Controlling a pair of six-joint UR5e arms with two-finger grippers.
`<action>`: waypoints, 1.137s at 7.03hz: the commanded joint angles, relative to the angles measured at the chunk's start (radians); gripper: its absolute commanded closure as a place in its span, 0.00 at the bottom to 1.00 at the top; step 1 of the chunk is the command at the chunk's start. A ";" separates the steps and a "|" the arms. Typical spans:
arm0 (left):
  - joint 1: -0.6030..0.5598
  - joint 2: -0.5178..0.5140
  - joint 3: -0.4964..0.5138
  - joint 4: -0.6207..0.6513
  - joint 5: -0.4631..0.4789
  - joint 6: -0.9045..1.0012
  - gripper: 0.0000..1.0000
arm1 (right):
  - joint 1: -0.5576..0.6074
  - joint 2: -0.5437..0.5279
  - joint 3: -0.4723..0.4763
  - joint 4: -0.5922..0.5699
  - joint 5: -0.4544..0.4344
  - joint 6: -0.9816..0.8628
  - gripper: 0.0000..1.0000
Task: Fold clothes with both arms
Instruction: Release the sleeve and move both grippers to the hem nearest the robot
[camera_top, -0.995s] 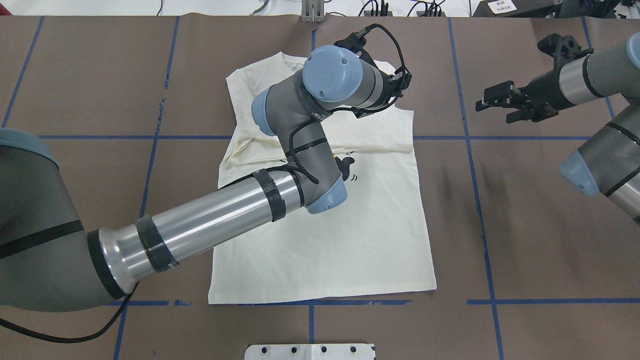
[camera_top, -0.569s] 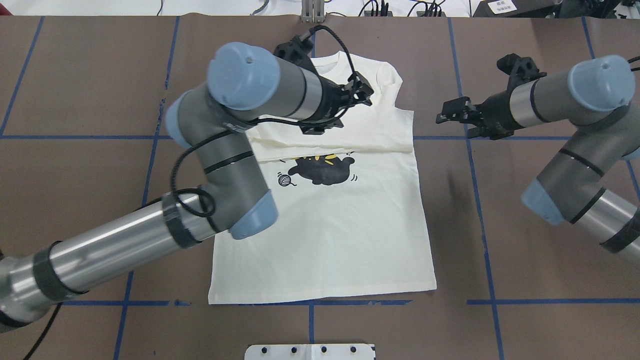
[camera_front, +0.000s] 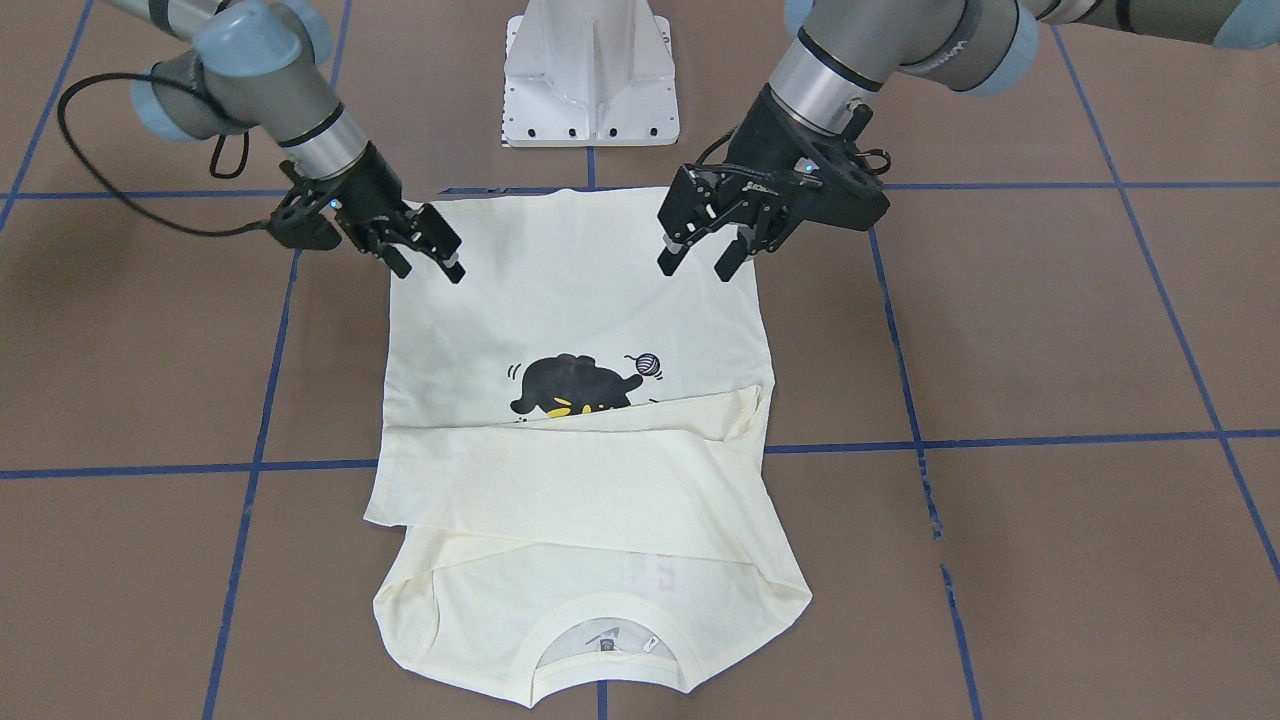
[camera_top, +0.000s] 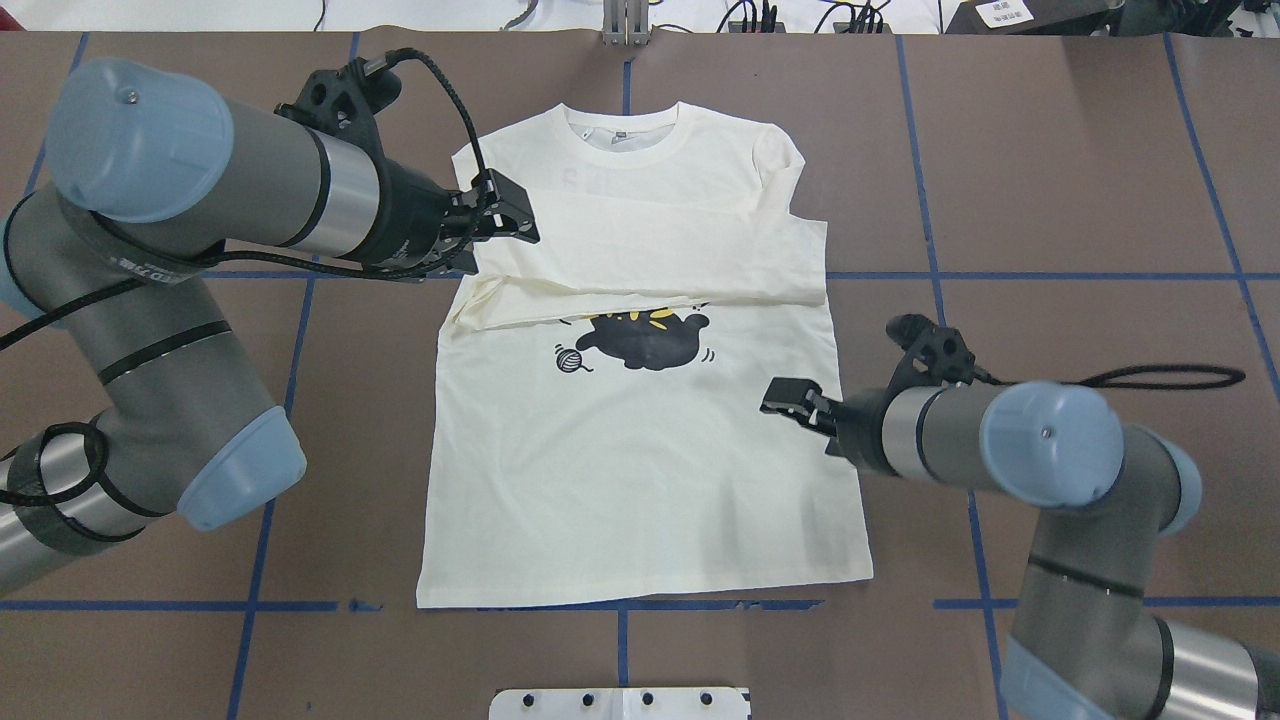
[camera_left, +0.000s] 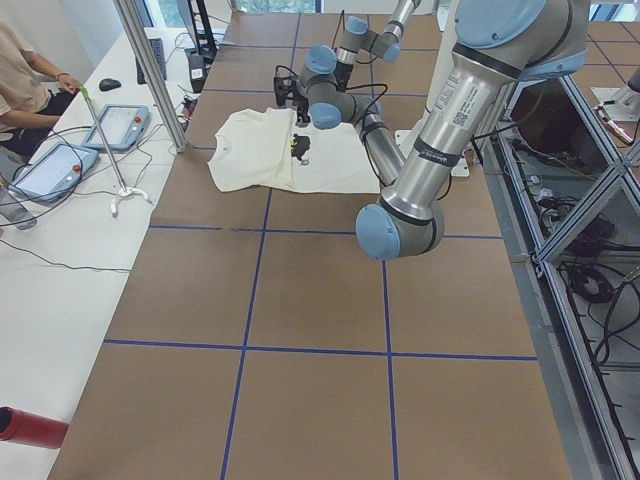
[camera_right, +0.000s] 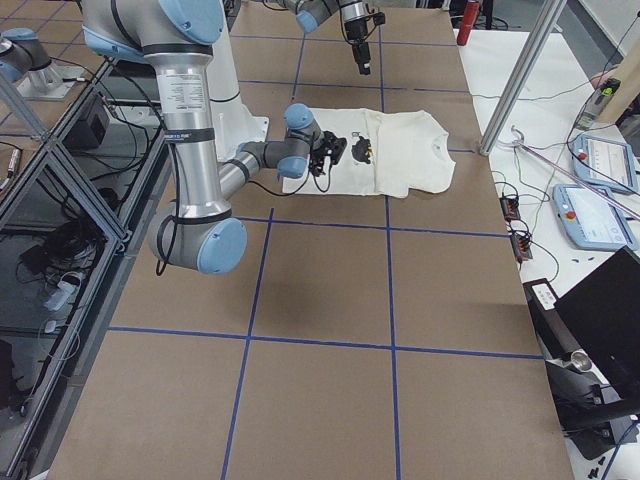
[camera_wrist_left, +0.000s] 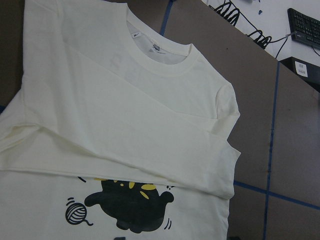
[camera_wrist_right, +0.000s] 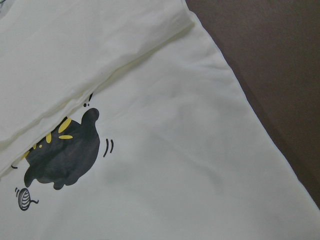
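The cream shirt (camera_top: 640, 480) lies flat on the brown table, collar (camera_top: 620, 125) far from me. Both sleeves are folded across the chest and cover the top of the black cat print (camera_top: 645, 340). In the overhead view my left gripper (camera_top: 500, 237) hovers open at the shirt's left shoulder, and my right gripper (camera_top: 797, 412) hovers open over its right edge. The front-facing view shows the left gripper (camera_front: 696, 268) and right gripper (camera_front: 428, 268) open above the hem corners, holding nothing. The left wrist view shows the collar (camera_wrist_left: 160, 55); the right wrist view shows the cat (camera_wrist_right: 62, 155).
The white pedestal base (camera_front: 590, 70) stands just behind the hem. Blue tape lines (camera_top: 960, 275) cross the brown table. Beyond the collar end, a white side table (camera_left: 60, 230) holds tablets and cables, with a metal post (camera_left: 150, 70) and a seated person (camera_left: 25, 70).
My left arm has swung left off the shirt's middle to its left shoulder. My right arm has come in from the far right to the shirt's right edge. The shirt has not moved.
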 joint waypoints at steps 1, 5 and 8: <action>0.001 0.030 0.007 -0.002 -0.003 0.028 0.24 | -0.218 -0.015 0.133 -0.282 -0.220 0.114 0.02; 0.005 0.070 0.013 -0.023 -0.003 0.021 0.23 | -0.280 -0.140 0.127 -0.306 -0.280 0.203 0.12; 0.005 0.070 0.010 -0.023 -0.004 0.021 0.22 | -0.306 -0.145 0.114 -0.308 -0.280 0.203 0.42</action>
